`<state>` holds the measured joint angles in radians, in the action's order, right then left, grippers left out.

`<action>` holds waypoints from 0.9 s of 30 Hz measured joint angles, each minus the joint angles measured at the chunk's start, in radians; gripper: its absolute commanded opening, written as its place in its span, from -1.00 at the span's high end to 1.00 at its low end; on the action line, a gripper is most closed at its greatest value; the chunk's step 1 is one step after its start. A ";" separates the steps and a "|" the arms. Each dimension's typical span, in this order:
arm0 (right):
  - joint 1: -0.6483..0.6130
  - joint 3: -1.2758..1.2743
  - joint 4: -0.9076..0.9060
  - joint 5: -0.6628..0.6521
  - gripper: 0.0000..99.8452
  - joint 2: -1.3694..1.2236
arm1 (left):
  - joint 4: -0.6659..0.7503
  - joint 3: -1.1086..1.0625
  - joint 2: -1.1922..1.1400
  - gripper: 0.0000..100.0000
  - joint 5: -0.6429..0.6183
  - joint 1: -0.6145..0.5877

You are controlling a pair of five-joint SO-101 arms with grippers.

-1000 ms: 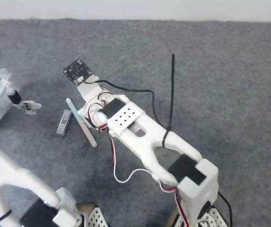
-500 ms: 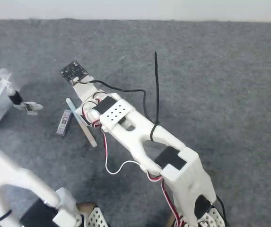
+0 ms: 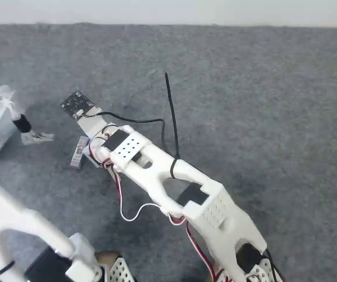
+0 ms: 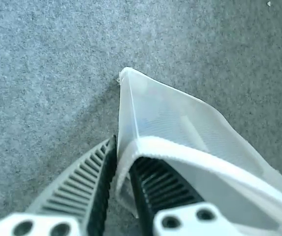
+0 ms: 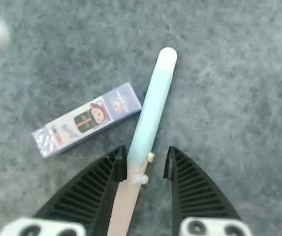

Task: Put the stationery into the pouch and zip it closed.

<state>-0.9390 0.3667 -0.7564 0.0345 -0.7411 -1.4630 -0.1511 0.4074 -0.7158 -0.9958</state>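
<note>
We see the left pincer (image 4: 123, 152) clenched on the pouch (image 4: 180, 123). Its two ribbed black jaws stand almost together, with the thick white rim of the pouch pinched between them. The pouch is a translucent white mesh bag. Its mouth is held up off the grey, carpet-like tabletop (image 4: 42, 59), and its far corner tapers to a point. In the high view the pouch sits at the left edge, well apart from the other stationery.

The right pincer (image 5: 145, 155) is released, and its jaws straddle the pen (image 5: 153, 108) without gripping it. The pen lies flat on the tabletop, pale blue along its barrel, with a rounded white cap at the far end and a pinkish section running back between the jaws. One jaw stands just beside the barrel, perhaps touching it, though we cannot be sure; the other leaves a clear gap. Just beside the pen lies a small box (image 5: 86, 125), lavender with a cartoon figure printed on it. It lies flat on its side, angled so that one corner comes up to the barrel.

From above, the right arm (image 3: 156, 170) stretches from the near edge towards the left, over the pen, with the small box showing just beside its wrist. A black cable (image 3: 171, 111) stands up from the middle of the arm, and red and white wires loop below it.
</note>
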 measured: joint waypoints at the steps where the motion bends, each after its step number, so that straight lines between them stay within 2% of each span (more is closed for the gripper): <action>1: 0.000 0.012 0.000 0.000 0.76 -0.014 | 0.000 0.000 0.000 0.98 0.000 0.000; 9: 0.000 0.080 0.000 0.000 0.78 -0.084 | 0.000 0.000 0.000 0.98 0.000 0.000; 13: 0.003 0.081 0.000 -0.037 1.00 -0.097 | 0.000 0.000 0.000 0.98 0.000 0.000; 18: 0.006 0.091 -0.003 -0.075 0.99 -0.098 | 0.000 0.000 0.000 0.98 0.000 0.000; 22: 0.017 0.110 -0.069 -0.081 0.99 -0.100 | 0.000 0.000 0.000 0.98 0.000 0.000; 27: 0.028 0.170 -0.244 -0.087 0.98 -0.100 | 0.000 0.000 0.000 0.98 0.000 0.000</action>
<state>-0.9114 0.5370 -1.0004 -0.0529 -0.8408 -1.4630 -0.1511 0.4074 -0.7158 -0.9958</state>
